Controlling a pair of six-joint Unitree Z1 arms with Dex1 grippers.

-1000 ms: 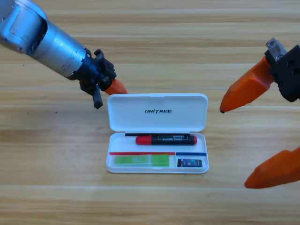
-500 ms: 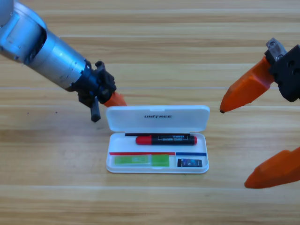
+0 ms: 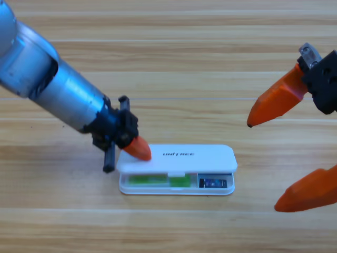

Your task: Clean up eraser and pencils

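Observation:
The white case lies at the table's middle, its lid tipped forward and almost down over the tray. The light green pencil shows in the front gap. To its right in the same gap sits the small dark eraser. The red-and-black pencil is hidden under the lid. My left gripper is shut, its orange tip pressing on the lid's left end. My right gripper stands open at the right edge, apart from the case, holding nothing.
The left arm slants in from the upper left corner over the wooden table. The right gripper's large orange jaws fill the right edge.
The left gripper has moved down and right, pushing the lid from upright to nearly flat over the tray. The red-and-black pencil is now covered. The right gripper has not moved.

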